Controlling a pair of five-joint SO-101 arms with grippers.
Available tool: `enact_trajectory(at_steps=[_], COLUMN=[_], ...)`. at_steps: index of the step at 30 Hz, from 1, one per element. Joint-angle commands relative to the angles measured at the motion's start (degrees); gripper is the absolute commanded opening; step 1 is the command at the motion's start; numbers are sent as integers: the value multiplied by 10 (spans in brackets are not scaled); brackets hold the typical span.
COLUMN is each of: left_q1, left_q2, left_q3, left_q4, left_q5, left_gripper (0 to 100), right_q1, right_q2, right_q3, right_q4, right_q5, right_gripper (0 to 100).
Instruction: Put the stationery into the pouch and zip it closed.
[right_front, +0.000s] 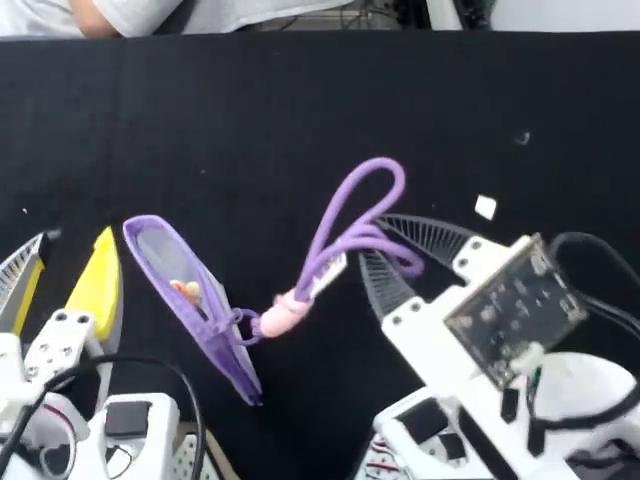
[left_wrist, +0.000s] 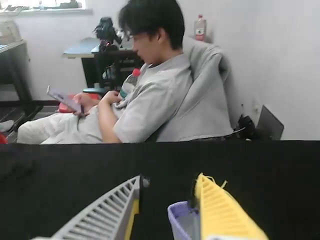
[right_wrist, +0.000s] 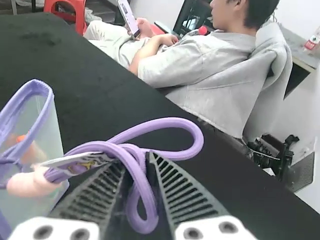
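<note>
My right gripper (right_wrist: 140, 159) pinches the lilac cord loop (right_wrist: 160, 122) of the translucent purple-trimmed pouch (right_front: 160, 250), my left gripper (right_front: 72, 240) gapes empty, so a tug may swing the unanchored pouch.

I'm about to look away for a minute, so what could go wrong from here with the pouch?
1. The right end effector is shut on the purple cord loop, not on the pouch body. A pull could swing or drop the translucent purple-trimmed pouch, which hangs in the air.
2. The left end effector is open beside the pouch and not holding it, so nothing braces it for zipping.
</note>
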Motion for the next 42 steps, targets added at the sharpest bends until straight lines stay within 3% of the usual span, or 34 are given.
enact_trajectory(at_steps=[1, 4, 10, 15, 19, 28, 35, 42], left_q1=[-44, -87, -169, -167, -56, 127, 286, 391], left_q2=[-23, -62, -180, -355, -344, -290, -291, -347], left_q3=[75, 196, 519, 614, 559, 553, 553, 524], left_q4=[-10, -73, -291, -302, -188, -162, -138, -110], left_q5=[-9, -9, -3, 76, 70, 26, 16, 17], left_gripper=[180, 180, 180, 181, 184, 184, 184, 184], right_q1=[14, 60, 88, 88, 87, 74, -12, -21], right_q2=[20, 18, 21, 22, 52, 158, 249, 333], right_q3=[-56, -73, -75, -74, -80, -127, -217, -281], right_q4=[26, 27, 26, 19, 13, -69, -74, -73], right_q5=[30, 40, 78, 76, 75, 23, -24, -33], right_gripper=[11, 11, 11, 11, 11, 11, 11, 11])
